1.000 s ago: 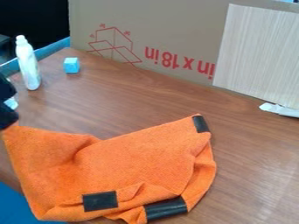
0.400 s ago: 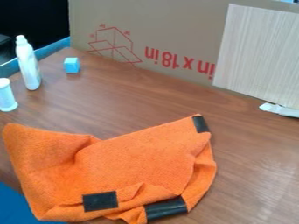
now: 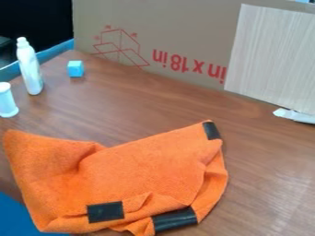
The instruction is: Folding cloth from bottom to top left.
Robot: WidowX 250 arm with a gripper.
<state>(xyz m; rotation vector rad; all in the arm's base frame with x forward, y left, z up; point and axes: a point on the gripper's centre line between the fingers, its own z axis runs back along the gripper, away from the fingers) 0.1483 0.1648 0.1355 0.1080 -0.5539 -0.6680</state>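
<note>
Whether the gripper is wide, narrow or holding anything, I cannot tell, and so I cannot tell how the cloth lies relative to it either. The orange cloth (image 3: 148,170) is in the lower left and middle of the camera view, on the brown surface (image 3: 265,170). It lies rumpled and partly folded, its upper edge dipping between a rounded corner at the far left and a more pointed corner at the upper right. Soft creases run down from the dip, and loose folds bunch along the bottom and the right side. Three dark patches mark it: a dark patch (image 3: 106,212) near the bottom, a wider black band (image 3: 175,220) across the folds just right of that, and a black strip (image 3: 212,130) at the upper right corner. The lower left part of the cloth borders a blue area (image 3: 15,216) in the view's corner.

Beyond the cloth, at the left, a small white container (image 3: 7,101) stands near a taller white bottle (image 3: 29,67), both upright. A light blue cube (image 3: 75,68) sits to the right of the bottle, apart from it. Behind stands a cardboard panel (image 3: 184,27) with red markings; a pale board (image 3: 274,55) stands upright against its right part, with a white object (image 3: 295,115) at its foot.
</note>
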